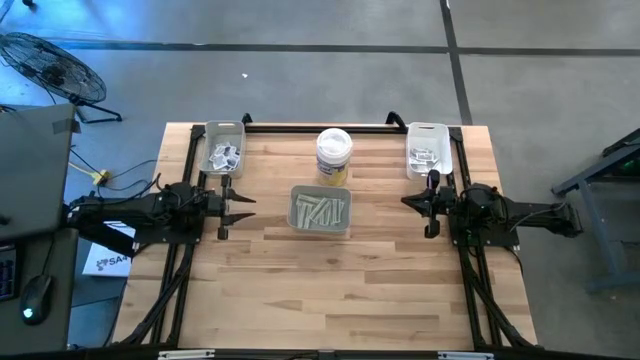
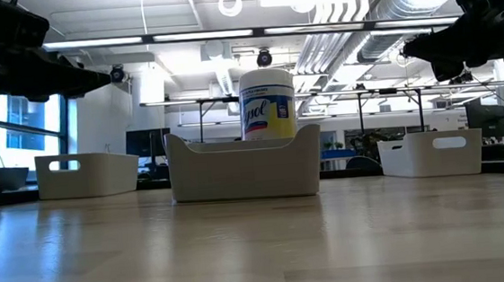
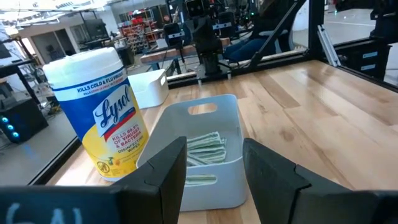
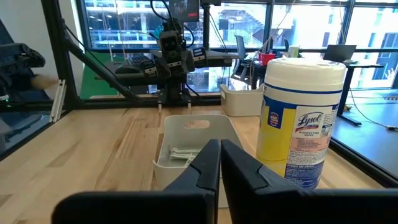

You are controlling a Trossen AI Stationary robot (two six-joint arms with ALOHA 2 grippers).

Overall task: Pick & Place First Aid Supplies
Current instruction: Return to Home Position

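Observation:
Long pale strip packets (image 1: 320, 212) lie in the grey tray (image 1: 296, 228) at the table's middle; they also show in the left wrist view as strip packets (image 3: 205, 149). Small white square packets (image 1: 224, 155) fill the far-left tray (image 1: 208, 130), and more packets (image 1: 424, 156) lie in the far-right tray (image 1: 444, 130). My left gripper (image 1: 240, 205) hangs level at the left of the middle tray, open and with nothing in it (image 3: 214, 165). My right gripper (image 1: 408, 201) hangs level at the right, shut and with nothing in it (image 4: 220, 165). Both point at the middle tray.
A tall white tub with a yellow label (image 1: 334, 155) stands just behind the middle tray, between the two far trays. The near half of the wooden table (image 1: 330, 290) is bare. Black frame rails (image 1: 190, 170) run along the table's sides.

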